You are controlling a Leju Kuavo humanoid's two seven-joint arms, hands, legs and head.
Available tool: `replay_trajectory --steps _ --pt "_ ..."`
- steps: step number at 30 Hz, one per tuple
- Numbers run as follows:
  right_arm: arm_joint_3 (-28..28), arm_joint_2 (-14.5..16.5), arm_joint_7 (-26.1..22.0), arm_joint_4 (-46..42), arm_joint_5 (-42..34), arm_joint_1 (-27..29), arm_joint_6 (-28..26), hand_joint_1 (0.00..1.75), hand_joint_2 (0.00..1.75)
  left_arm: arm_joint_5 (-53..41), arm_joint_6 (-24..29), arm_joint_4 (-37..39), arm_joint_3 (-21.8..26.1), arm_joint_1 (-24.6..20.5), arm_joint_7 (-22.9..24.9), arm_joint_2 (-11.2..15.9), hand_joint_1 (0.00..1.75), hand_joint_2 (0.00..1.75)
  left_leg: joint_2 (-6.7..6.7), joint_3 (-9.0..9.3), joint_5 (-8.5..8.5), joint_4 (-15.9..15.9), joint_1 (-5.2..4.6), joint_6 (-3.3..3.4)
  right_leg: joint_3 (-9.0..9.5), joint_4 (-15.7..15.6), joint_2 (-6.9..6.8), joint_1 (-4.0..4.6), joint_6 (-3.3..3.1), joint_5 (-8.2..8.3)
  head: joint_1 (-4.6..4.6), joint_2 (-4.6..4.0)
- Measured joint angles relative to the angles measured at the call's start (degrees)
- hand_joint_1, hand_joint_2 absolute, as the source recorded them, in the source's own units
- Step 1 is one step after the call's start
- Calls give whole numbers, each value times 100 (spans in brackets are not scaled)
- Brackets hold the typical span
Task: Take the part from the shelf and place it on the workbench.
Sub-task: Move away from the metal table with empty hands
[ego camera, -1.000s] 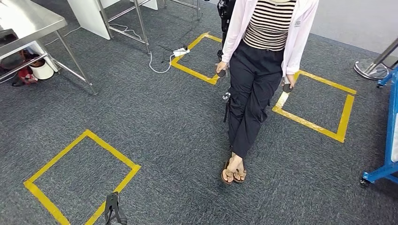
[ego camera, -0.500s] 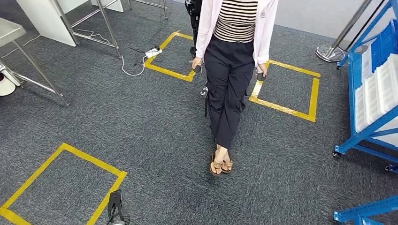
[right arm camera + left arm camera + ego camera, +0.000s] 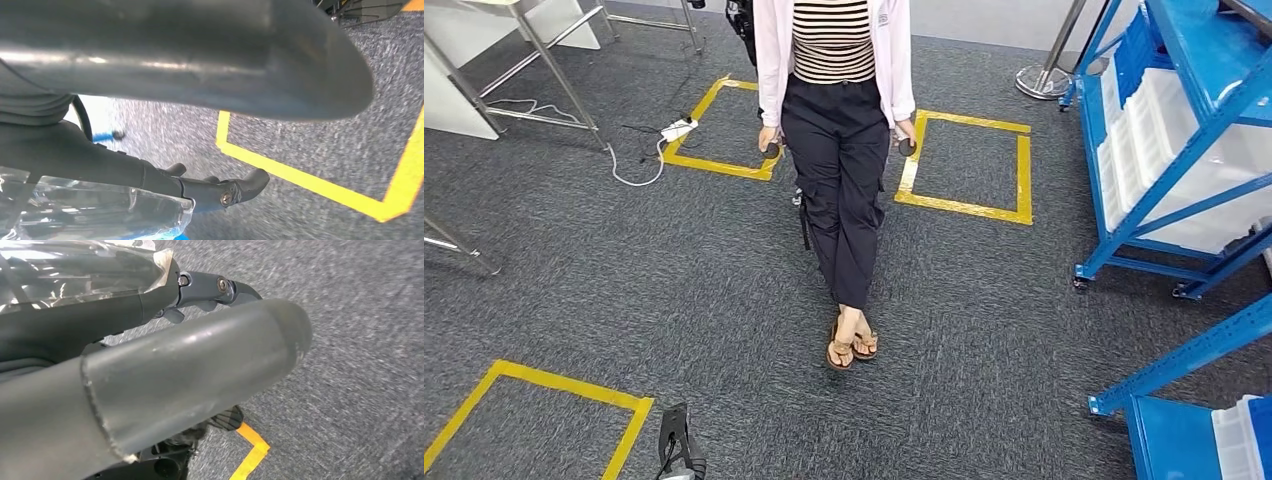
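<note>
person (image 3: 836, 150) ahead, blue shelf (image 3: 1169, 140) right

Your left hand (image 3: 165, 375) shows a thick, smooth grey thumb with scuffed edges, and darker fingers (image 3: 220, 287) joined by a small silver screw. Your right hand (image 3: 200, 80) looks the same: a glossy grey thumb, dark fingers (image 3: 235, 190), one bright screw, and clear crinkled plastic wrap behind.

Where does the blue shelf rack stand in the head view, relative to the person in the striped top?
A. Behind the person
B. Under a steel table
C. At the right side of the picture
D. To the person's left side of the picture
C: the blue shelf rack fills the right side of the picture, while the person stands in the middle.
</note>
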Motion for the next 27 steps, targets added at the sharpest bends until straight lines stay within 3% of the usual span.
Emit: replay_trajectory --steps 2,3,5,7,9,11,12,13,14,16,18,20,21,23,24,25,26,27 --pt "-30 16 1 1 -33 -9 -38 0 0 -23 51 0 -8 -21 4 -15 0 0 -192 266 216 -588 -5 34 -21 13 116 18 39 21 4 0" --pt "-45 25 1 1 -50 -9 -55 0 0 -32 82 1 -13 -29 5 -32 0 0 -241 309 229 -694 -20 48 -47 12 162 23 69 37 7 0" --pt "-76 33 2 2 -74 -1 -88 0 0 -41 149 2 -22 -45 5 -86 0 0 -130 316 264 -736 -47 103 -98 7 230 19 141 71 5 0" --pt "-99 38 5 4 -92 6 -119 0 0 -62 191 2 -32 -71 10 -145 0 0 -6 330 329 -805 -47 189 -228 181 44 25 170 -4 17 0" --pt "-122 46 7 5 -115 -8 -137 0 0 -91 205 4 -41 -86 31 -176 0 0 151 325 362 -841 -51 237 -555 787 -275 28 146 -295 54 0" --pt "-154 55 8 5 -138 -14 -148 0 0 -102 227 6 -44 -80 55 -185 0 0 336 303 361 -839 -59 246 -907 1515 -394 14 158 -588 79 0" --pt "-171 57 8 5 -146 -5 -154 0 0 -101 248 7 -44 -78 60 -191 0 0 427 298 358 -837 -59 244 -959 1663 -414 3 191 -628 80 0" --pt "-184 59 8 5 -152 5 -160 0 0 -100 267 7 -43 -78 60 -201 0 0 507 297 353 -836 -58 237 -886 1577 -442 -12 238 -580 85 0" --pt "-196 58 8 5 -156 14 -166 0 0 -99 284 7 -44 -80 58 -215 0 0 582 303 345 -835 -56 224 -691 1264 -504 -28 288 -465 86 0" --pt "-213 63 8 5 -158 8 -177 0 0 -100 302 7 -45 -83 57 -240 0 0 712 330 308 -822 -80 168 -193 447 -829 -37 339 -225 95 0" --pt "-225 79 8 5 -155 -12 -194 0 0 -102 315 8 -45 -91 57 -248 0 0 838 365 265 -809 -117 97 33 48 -1028 -9 278 -122 81 0" --pt "-231 90 8 7 -150 -13 -208 0 0 -103 322 9 -45 -103 57 -258 0 0 962 396 238 -811 -112 41 19 27 -899 3 192 -101 56 0" --pt "-232 92 8 7 -148 -9 -210 0 0 -102 323 9 -45 -112 57 -266 0 0 914 400 206 -788 -90 7 16 23 -824 -13 160 -91 49 0" --pt "-233 91 8 8 -142 -7 -214 0 0 -101 323 10 -45 -123 62 -280 0 0 578 280 -22 -485 -43 -50 17 11 -677 -52 73 -67 38 0" --pt "-233 93 8 8 -137 -9 -215 0 0 -99 323 10 -44 -121 68 -281 0 0 363 136 -212 -159 -29 -67 10 10 -605 -49 37 -60 32 0" --pt "-233 96 8 8 -133 -12 -215 0 0 -98 323 11 -44 -111 74 -280 0 0 234 -55 -411 241 -24 -70 3 10 -527 -37 4 -56 27 0" --pt "-233 99 8 8 -129 -13 -213 0 0 -97 322 11 -43 -96 83 -276 0 0 180 -239 -549 604 -24 -69 -2 11 -437 -21 -16 -51 24 0" --pt "-233 100 8 8 -128 -11 -211 0 0 -94 322 12 -42 -82 90 -270 0 0 160 -360 -581 816 -24 -62 -5 12 -345 -9 -21 -47 24 0"
